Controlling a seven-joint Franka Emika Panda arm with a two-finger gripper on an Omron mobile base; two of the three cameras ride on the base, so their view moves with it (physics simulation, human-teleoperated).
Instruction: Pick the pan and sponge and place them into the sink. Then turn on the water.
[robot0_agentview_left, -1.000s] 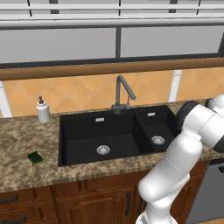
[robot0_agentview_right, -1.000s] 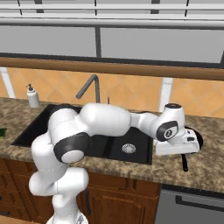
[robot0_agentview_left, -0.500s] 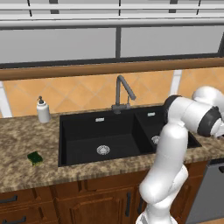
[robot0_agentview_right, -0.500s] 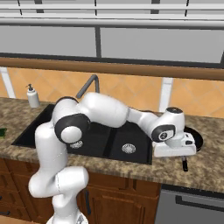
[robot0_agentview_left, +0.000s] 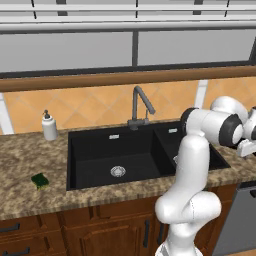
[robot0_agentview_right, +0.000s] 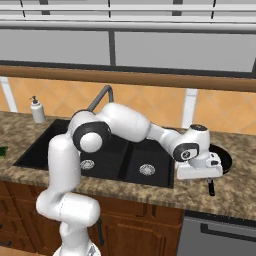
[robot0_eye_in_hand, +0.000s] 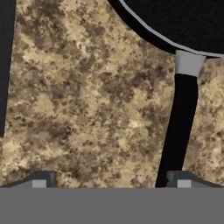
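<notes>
In the hand view, the hand (robot0_eye_in_hand: 111, 181) hangs with its jaws wide and empty over the speckled worktop (robot0_eye_in_hand: 87, 100), the pan (robot0_eye_in_hand: 183, 22) at upper right with its handle running down to the right fingertip. The sponge (robot0_agentview_left: 39, 180) lies at lower left, beside the sink (robot0_agentview_left: 100, 155).

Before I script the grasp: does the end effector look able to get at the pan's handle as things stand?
Probably yes. The open end effector hangs over the granite counter beside the pan, and the pan's handle runs toward one fingertip with nothing lying on or across it. It seems off-centre, so a small sideways shift looks needed.
</notes>
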